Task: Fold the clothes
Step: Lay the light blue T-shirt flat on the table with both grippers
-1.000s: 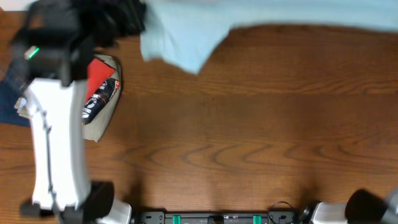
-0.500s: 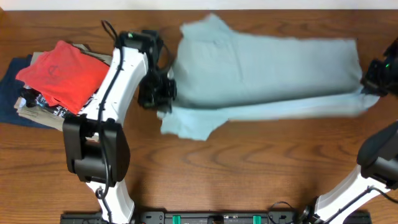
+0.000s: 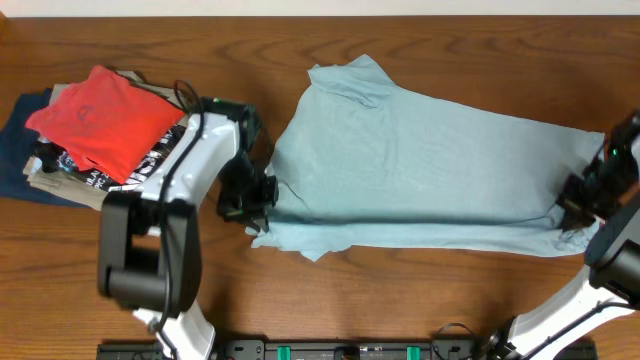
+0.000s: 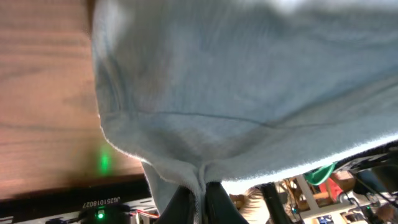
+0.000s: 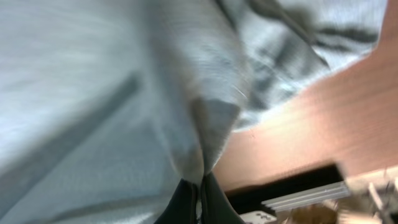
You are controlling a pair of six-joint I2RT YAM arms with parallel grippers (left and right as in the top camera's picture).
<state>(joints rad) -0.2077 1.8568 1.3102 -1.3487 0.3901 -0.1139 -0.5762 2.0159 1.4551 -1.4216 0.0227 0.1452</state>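
Now my left jaws and right jaws each pinch an edge of the light-blue T-shirt [image 3: 420, 170]; I should pull it taut, flat on the desk [image 3: 400, 300]

So the pale blue soft-cloth shirt [image 3: 420, 170] lies mostly flat from the middle of the table out toward 3 o'clock, with one sleeve poking up at 12 and a flap sticking out at 7. Its bunched edges are pinched tight by the left gripper [image 3: 252, 205] at its 9 o'clock end and the right gripper [image 3: 580, 205] at its 3 o'clock end. Over at 10 o'clock sits a messy stack of clothes [image 3: 95, 180], with a rumpled red cotton top [image 3: 100, 115] uppermost and tan, printed and navy layers underneath.
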